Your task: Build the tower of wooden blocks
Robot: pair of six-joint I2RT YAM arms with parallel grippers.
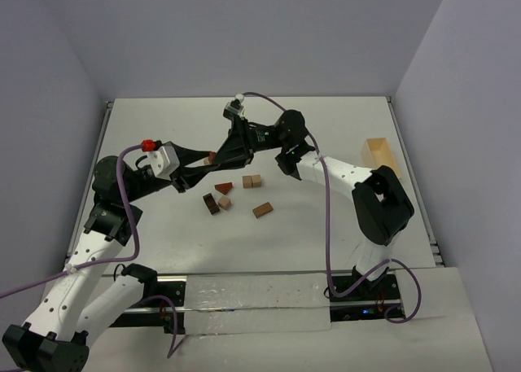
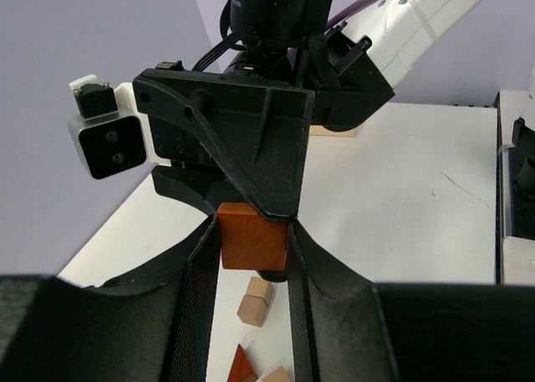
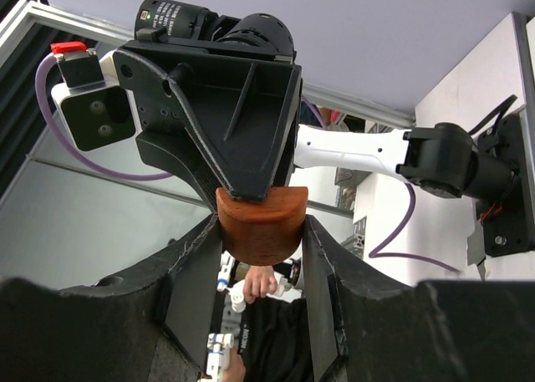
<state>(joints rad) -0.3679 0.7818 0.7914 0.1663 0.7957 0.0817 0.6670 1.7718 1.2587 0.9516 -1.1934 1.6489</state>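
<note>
- Reads as a mid-air hand-over of 1 reddish-brown block (image 3: 261,223), held well above the worktop (image 1: 163,128) between the left tool (image 2: 252,261) and the right tool (image 3: 262,257).
- Release the left tool only once the right grip is plainly firm, then open it wide before backing off, so as not to drag the block askew.
- Draw the 2 tools apart along a straight line with no twisting, since the black housings sit nose to nose.
- Carry the block level, ready for a square landing.
- Left tool: closed tight on the block, fingers (image 2: 196,298) pressed to both side faces.
- Right tool: jaws partly drawn in, fingers (image 3: 191,298) seemingly against both flanks of the same block. Gripping it as far as the wrist view tells, but firmness cannot be judged.
- Loose on the worktop below: a red triangle (image 1: 224,187), 2 tan cubes (image 1: 251,181) side by side, a brown bar (image 1: 262,210), and a dark piece (image 1: 211,203) just beside a tan piece (image 1: 225,202).
- No stack standing yet, so barely begun by this judgement.
- Off at the far right, well apart: a pale box (image 1: 381,155).
</note>
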